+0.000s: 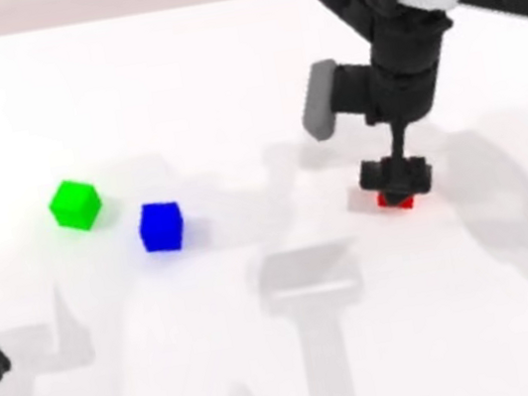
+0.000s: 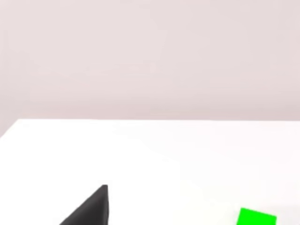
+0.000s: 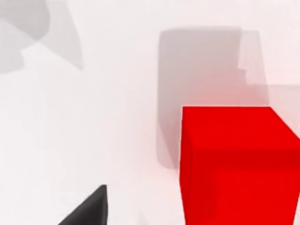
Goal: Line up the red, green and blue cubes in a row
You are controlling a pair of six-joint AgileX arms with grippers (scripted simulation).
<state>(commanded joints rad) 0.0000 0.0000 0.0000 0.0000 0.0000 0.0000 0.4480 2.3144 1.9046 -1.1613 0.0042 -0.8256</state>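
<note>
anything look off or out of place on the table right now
Nothing stands out. The green cube and blue cube sit flat at the table's left; the red cube sits apart at the right under the right gripper. They are simply not yet in a row.

Right arm reaches down from the far right; its black two-finger gripper (image 1: 397,180) sits directly over the small bright red cube (image 1: 395,200), mostly covering it. Small bright green cube (image 1: 75,204) lies at left on the white table (image 1: 272,377). Small bright blue cube (image 1: 161,225) lies just right of it, slightly nearer. Left arm sits at the near left edge.
</note>
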